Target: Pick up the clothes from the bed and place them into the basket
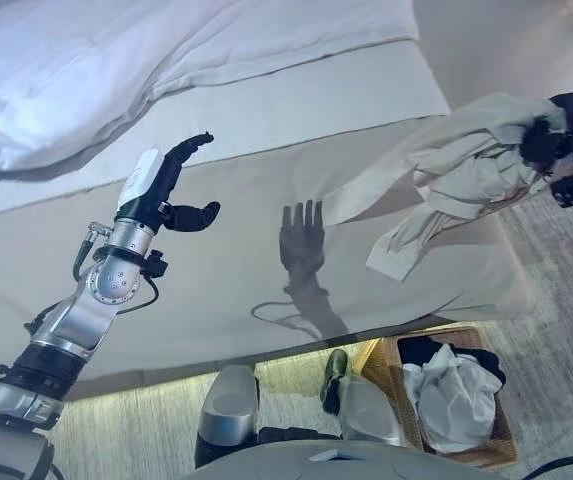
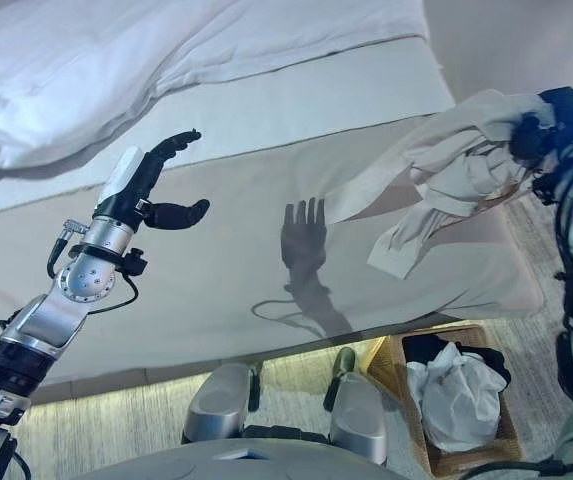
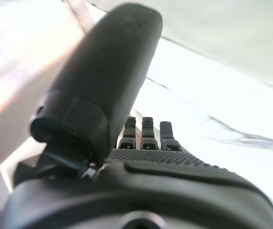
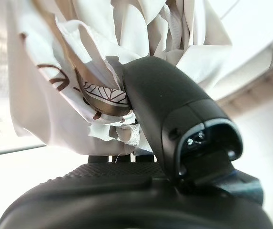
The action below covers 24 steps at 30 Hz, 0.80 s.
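My right hand (image 1: 551, 135) is at the far right, raised above the bed's right corner, shut on a cream garment (image 1: 456, 165) that hangs from it over the bed edge. In the right wrist view the thumb (image 4: 169, 109) pinches the cream cloth with a brown pattern (image 4: 79, 86). My left hand (image 1: 171, 190) is open and empty, held above the grey bed sheet (image 1: 216, 260) at the left. The wicker basket (image 1: 496, 445) stands on the floor at the lower right, below the bed's corner, with a white garment (image 1: 456, 395) and a dark garment (image 1: 426, 350) in it.
A white duvet (image 1: 116, 70) lies bunched at the far side of the bed. The bed's front edge (image 1: 266, 355) runs across in front of me, with pale carpet (image 1: 546, 280) to the right of the bed around the basket.
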Tool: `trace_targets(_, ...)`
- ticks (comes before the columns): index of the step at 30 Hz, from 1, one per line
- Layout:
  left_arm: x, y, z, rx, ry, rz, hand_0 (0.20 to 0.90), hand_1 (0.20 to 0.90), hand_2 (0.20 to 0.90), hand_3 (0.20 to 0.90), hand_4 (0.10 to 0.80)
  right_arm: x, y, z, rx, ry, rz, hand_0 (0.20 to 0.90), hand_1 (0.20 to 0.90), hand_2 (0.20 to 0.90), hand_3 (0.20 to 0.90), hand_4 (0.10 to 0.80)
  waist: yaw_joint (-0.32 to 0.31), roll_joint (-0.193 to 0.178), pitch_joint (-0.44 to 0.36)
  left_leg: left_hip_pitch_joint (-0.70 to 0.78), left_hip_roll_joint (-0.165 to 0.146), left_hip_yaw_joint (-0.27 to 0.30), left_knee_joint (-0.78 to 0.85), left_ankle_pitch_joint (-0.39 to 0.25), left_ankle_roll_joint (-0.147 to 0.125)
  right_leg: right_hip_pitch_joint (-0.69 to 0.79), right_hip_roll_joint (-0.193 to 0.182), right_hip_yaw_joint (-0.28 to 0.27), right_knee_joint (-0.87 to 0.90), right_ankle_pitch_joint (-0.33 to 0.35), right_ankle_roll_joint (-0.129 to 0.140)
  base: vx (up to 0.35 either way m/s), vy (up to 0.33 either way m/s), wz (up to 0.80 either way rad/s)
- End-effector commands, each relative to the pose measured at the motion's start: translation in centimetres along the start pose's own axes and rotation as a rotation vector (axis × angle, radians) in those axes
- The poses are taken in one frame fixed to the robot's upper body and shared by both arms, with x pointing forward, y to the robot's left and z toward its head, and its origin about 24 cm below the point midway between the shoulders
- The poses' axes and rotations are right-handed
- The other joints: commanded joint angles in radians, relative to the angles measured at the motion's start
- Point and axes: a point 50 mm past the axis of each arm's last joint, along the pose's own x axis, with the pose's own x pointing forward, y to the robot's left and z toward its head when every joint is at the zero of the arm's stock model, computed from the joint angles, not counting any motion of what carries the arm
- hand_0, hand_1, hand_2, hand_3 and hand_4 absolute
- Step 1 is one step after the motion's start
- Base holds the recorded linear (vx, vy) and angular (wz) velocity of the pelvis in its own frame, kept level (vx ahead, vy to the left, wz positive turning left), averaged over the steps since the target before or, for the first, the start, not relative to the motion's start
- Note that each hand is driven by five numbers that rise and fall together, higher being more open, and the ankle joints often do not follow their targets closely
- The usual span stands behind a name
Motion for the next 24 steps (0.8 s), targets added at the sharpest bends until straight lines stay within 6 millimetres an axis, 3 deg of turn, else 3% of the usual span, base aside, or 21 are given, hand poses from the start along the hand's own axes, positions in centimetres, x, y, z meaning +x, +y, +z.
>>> trace_targets(1,-0.9,0.2,0.4,-0.041,-0.091,0.033,0.900,0.900,0.900,0.900,0.800,-1.0,-3.2,0.4,-0.139,-0.103,-0.080,0.300,0.300,0.300,0.200,0.100,-0.052,-0.023,-0.252,-0.020,0.011,0.034,-0.039,0.011,0.014,0.019,0.032,0.017,0.002,-0.023,0.027,0.003,-0.045,-0.43)
trace_targets(10,-1.1,-0.3,-0.1,-0.055,-0.081,0.010,0.900,0.900,0.900,0.900,0.800,-3.0,-6.9,-1.7,-0.049,-0.064,-0.201,0.300,0.300,0.300,0.200,0.100,-0.129,-0.029,-0.292,0.018,0.025,0.092,-0.114,0.017,0.013,0.012,0.062,0.092,-0.075,0.010,0.037,-0.039,-0.024,-0.17)
trace_targets(24,-0.7,-1.4,0.1,-0.083,-0.108,-0.007,0.900,0.900,0.900,0.900,0.800,-5.3,-9.0,-4.4,-0.022,-0.002,-0.253,0.300,0.300,0.300,0.200,0.100,-0.234,-0.027,-0.322,0.039,0.034,0.152,-0.113,-0.003,0.017,-0.026,0.102,0.205,-0.082,0.028,0.040,-0.028,-0.003,-0.28)
